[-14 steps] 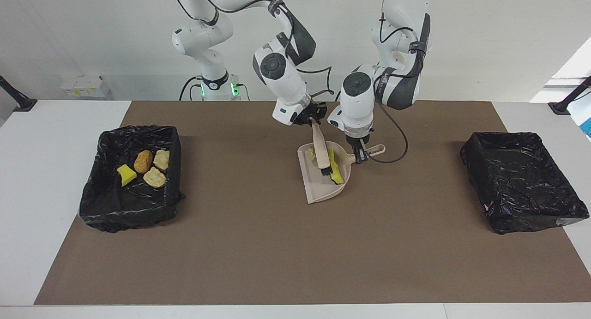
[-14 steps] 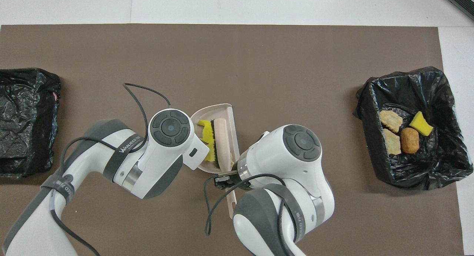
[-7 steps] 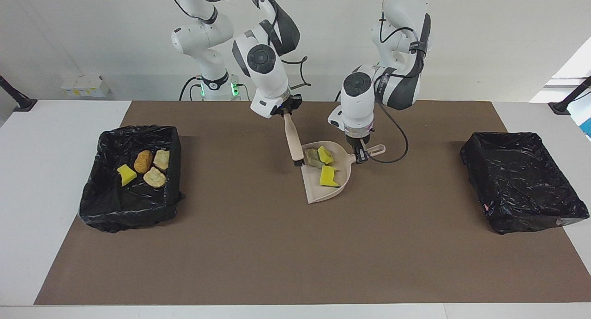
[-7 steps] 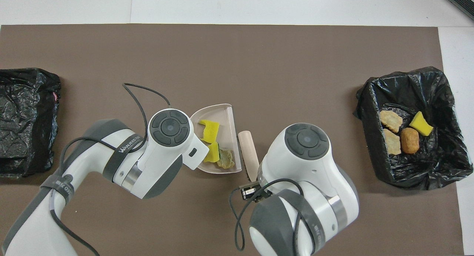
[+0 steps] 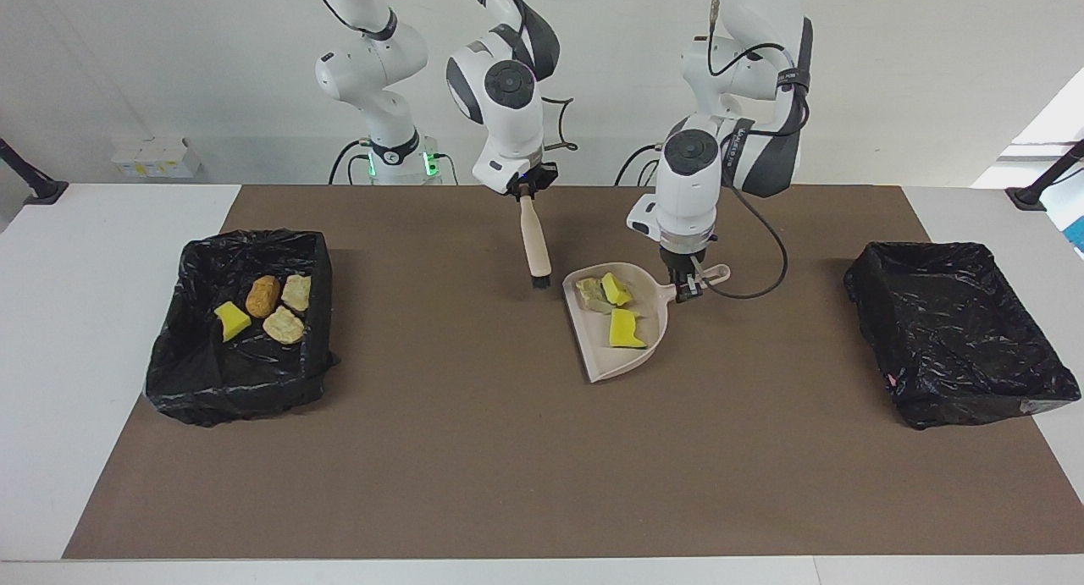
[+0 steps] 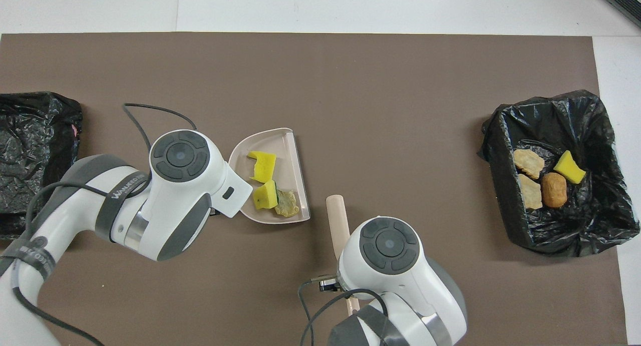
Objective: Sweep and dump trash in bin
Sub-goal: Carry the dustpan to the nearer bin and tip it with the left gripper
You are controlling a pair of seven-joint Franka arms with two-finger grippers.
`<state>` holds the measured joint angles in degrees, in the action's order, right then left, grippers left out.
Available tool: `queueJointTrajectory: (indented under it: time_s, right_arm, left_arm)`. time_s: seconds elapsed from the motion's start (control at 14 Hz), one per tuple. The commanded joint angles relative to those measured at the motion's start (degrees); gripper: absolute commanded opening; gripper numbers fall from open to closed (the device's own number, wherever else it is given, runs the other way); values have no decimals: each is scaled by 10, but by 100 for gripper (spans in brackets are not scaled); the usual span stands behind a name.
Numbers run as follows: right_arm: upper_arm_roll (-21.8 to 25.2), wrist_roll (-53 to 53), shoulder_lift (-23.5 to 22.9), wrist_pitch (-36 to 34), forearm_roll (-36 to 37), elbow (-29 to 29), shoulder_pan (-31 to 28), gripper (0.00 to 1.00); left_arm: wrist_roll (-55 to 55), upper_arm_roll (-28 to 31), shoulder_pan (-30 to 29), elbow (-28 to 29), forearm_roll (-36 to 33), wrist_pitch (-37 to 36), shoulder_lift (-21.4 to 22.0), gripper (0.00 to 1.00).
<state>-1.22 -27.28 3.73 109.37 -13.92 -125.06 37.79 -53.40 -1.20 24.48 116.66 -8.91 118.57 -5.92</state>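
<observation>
Brown mat (image 5: pixel 474 449), yellow and tan trash (image 5: pixel 614 307) in dustpan (image 5: pixel 611 359)

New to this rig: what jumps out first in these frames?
Mid-table, the left gripper is shut on the handle of a beige dustpan carrying two yellow sponge pieces and a pale scrap. Beside it, the right gripper is shut on a hand brush hanging bristles-down just off the mat. The black-lined bin toward the right arm's end already holds four scraps; the other bin shows none.
</observation>
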Motion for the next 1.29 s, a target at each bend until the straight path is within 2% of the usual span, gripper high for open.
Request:
queueJointTrajectory:
  time_s: [0.0,0.29,0.43,0.57,0.64,0.71,0.93,1.21]
  right_arm:
    - [-3,-50,4,23,6,-7,31,0]
    - [-3,-134,-44,86,3,-7,99,0]
    - [-3,-153,-71,120,3,-8,133,0]
    - [-3,-156,-84,130,3,-9,144,0]
    - [-3,-160,-84,126,3,-7,145,12]
    - [-3,-169,-85,122,11,-3,145,99]
    - [2,-168,-82,72,13,39,133,100]
    - [3,-131,-61,-6,34,96,80,100]
  left_arm:
    - [-56,-2,-34,23,21,-23,49,0]
    - [-203,-1,-135,19,42,-82,99,0]
    - [-292,0,-215,16,42,-106,116,0]
    - [-322,1,-294,0,42,-109,116,0]
    - [-346,1,-332,-6,42,-110,116,0]
    - [-394,2,-377,-23,42,-110,115,0]
    - [-460,2,-495,-84,34,-85,82,0]
    - [-495,13,-531,-193,-29,-24,-8,0]
